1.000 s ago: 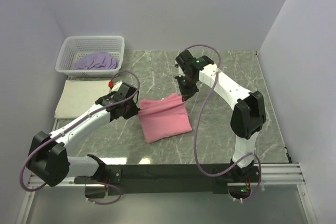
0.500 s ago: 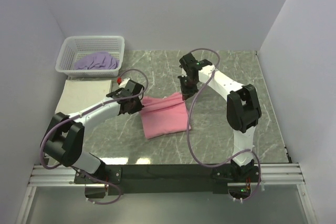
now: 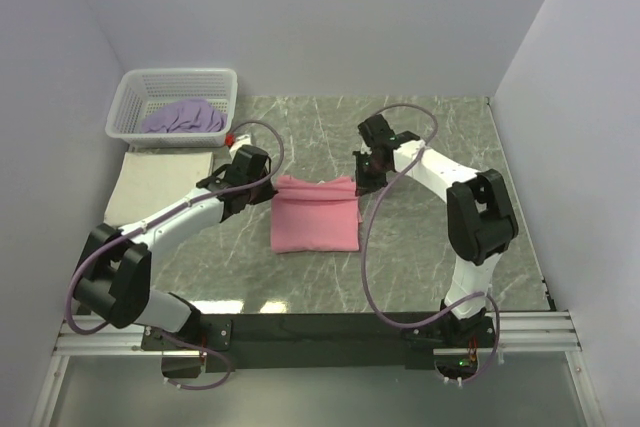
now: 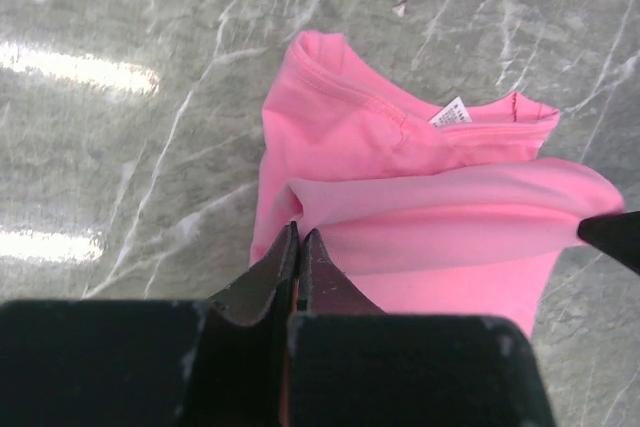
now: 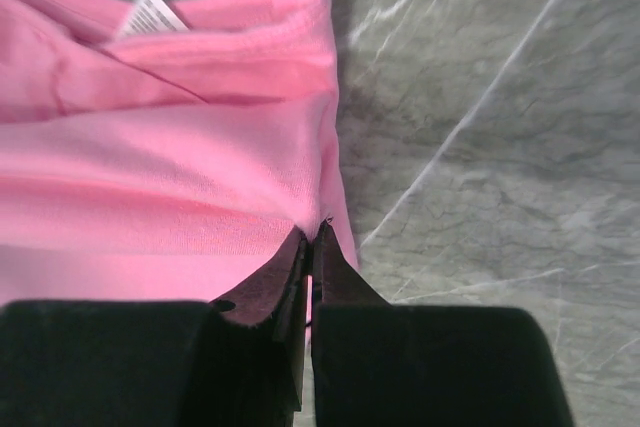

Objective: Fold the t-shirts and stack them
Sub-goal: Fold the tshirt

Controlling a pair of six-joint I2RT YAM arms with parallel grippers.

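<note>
A pink t-shirt [image 3: 315, 222] lies folded in a rectangle on the marble table, its white neck label [image 4: 452, 112] facing up. My left gripper [image 3: 270, 190] is shut on the far-left corner of its raised upper layer [image 4: 300, 235]. At the far-right corner my right gripper [image 3: 361, 184] is shut on the same layer [image 5: 312, 232]. That layer hangs stretched between the two grippers, just above the shirt. A cream t-shirt [image 3: 160, 185] lies folded flat at the left. A lavender t-shirt [image 3: 183, 117] sits crumpled in the basket.
The white lattice basket [image 3: 215, 84] stands in the far-left corner, against the walls. Grey marble tabletop [image 3: 430, 147] lies bare right of the pink shirt. The black rail with the arm bases [image 3: 320, 329] runs along the near edge.
My left gripper has moved mainly toward the far side and my right gripper down and slightly right, with the pink shirt's edge pinched. The shirt has turned from a tilted shape to one square with the table.
</note>
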